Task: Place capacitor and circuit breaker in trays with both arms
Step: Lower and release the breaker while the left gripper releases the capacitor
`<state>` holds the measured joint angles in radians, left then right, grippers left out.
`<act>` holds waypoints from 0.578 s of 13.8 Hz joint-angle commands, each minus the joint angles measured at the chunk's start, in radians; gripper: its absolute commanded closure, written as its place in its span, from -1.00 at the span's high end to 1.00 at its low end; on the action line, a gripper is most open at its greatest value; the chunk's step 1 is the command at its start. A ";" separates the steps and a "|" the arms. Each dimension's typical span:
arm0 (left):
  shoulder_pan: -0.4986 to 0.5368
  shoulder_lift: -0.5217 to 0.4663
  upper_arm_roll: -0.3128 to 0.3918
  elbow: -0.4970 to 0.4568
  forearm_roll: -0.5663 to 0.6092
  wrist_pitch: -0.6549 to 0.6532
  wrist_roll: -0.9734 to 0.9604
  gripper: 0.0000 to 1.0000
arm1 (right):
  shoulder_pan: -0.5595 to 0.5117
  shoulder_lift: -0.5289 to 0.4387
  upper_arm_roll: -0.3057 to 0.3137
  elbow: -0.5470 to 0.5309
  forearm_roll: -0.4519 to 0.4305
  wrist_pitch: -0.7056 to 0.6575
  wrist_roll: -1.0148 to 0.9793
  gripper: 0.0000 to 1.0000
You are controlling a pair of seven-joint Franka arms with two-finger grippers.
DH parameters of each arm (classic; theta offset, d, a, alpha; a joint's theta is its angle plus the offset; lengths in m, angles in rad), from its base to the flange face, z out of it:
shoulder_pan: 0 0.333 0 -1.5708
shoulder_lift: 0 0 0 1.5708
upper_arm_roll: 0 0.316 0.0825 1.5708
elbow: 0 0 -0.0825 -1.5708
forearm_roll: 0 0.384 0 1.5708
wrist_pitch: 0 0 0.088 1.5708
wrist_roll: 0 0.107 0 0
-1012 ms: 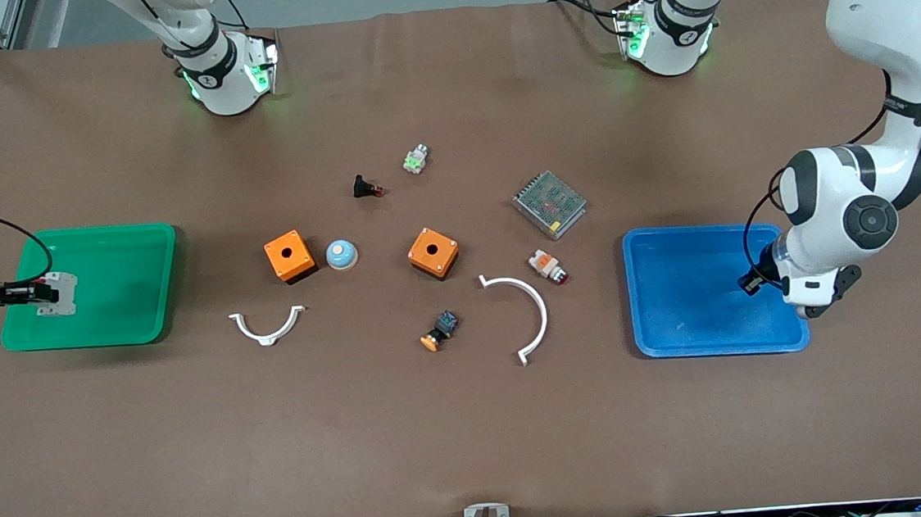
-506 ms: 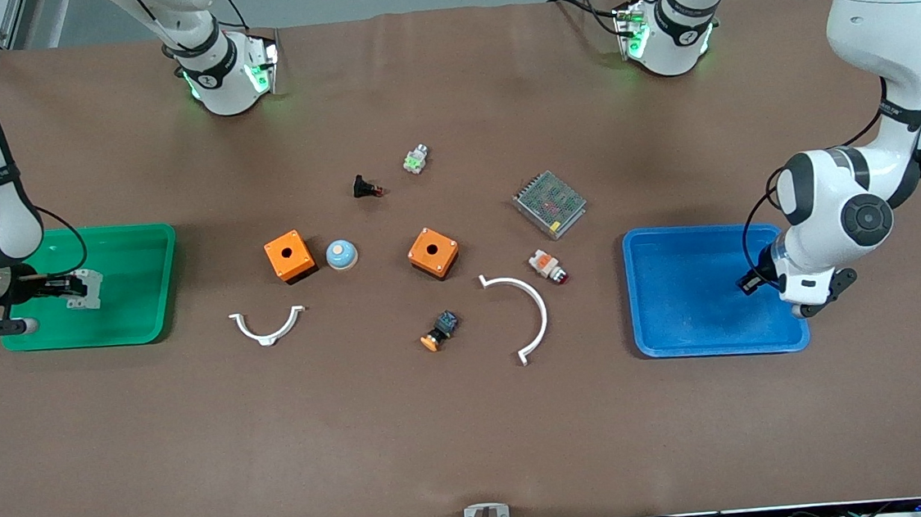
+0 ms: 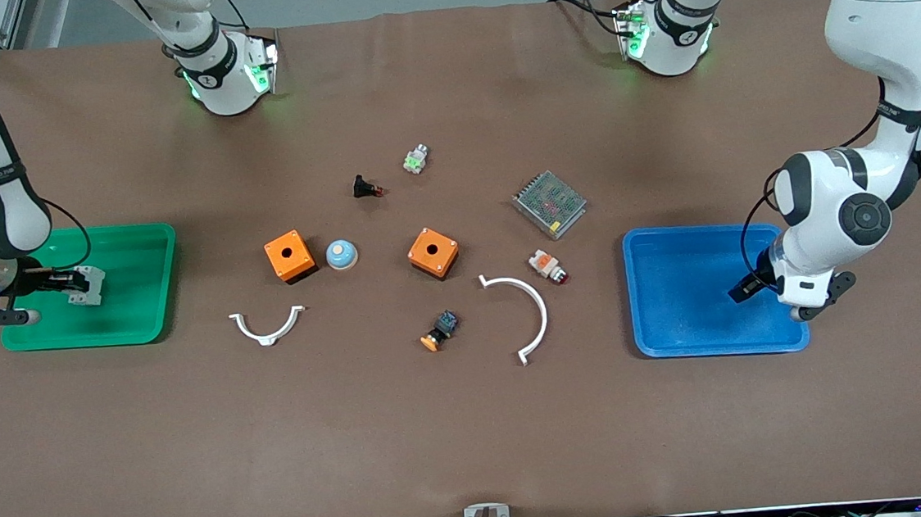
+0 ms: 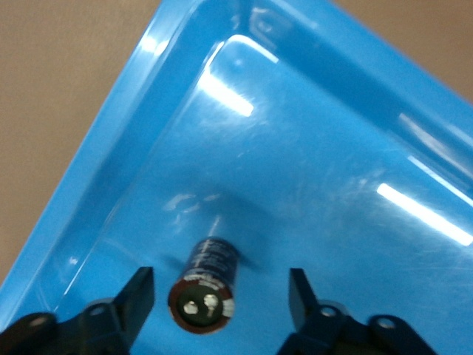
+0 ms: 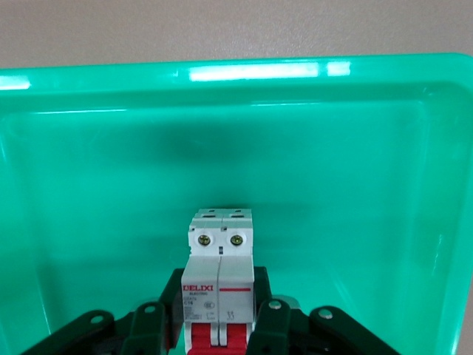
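Lately: capacitor (image 4: 206,294) lay released between spread left hand (image 4: 220,299) fingers in blue tray (image 3: 681,340); right hand (image 5: 220,314), lowered into green tray (image 5: 89,192), pinched circuit breaker (image 5: 220,277), placement pending

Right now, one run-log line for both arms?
left gripper: open, capacitor loose in blue tray | right gripper: shut on circuit breaker, over green tray

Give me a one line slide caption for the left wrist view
Left gripper open over the blue tray, the capacitor lying loose between its fingers.
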<state>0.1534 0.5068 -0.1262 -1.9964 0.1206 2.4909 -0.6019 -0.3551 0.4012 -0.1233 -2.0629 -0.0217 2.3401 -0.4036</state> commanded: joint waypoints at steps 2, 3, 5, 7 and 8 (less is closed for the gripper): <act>0.006 -0.131 -0.018 0.004 0.011 -0.070 0.017 0.99 | -0.027 -0.030 0.024 0.009 -0.020 -0.002 -0.011 1.00; 0.009 -0.158 -0.018 0.027 0.011 -0.117 0.039 0.99 | -0.025 -0.048 0.024 0.035 -0.020 -0.036 -0.032 1.00; 0.017 -0.194 -0.016 0.091 0.010 -0.214 0.111 0.99 | -0.013 -0.070 0.031 0.154 -0.020 -0.224 -0.044 1.00; 0.018 -0.211 -0.009 0.155 0.008 -0.315 0.192 0.99 | 0.027 -0.071 0.033 0.326 -0.006 -0.438 -0.034 1.00; 0.024 -0.211 -0.007 0.183 0.008 -0.367 0.224 0.99 | 0.047 -0.071 0.036 0.411 -0.003 -0.544 -0.011 1.00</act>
<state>0.1653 0.2954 -0.1329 -1.8632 0.1205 2.2051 -0.4407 -0.3364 0.3317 -0.0965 -1.7988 -0.0219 1.9594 -0.4373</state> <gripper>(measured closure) 0.000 0.000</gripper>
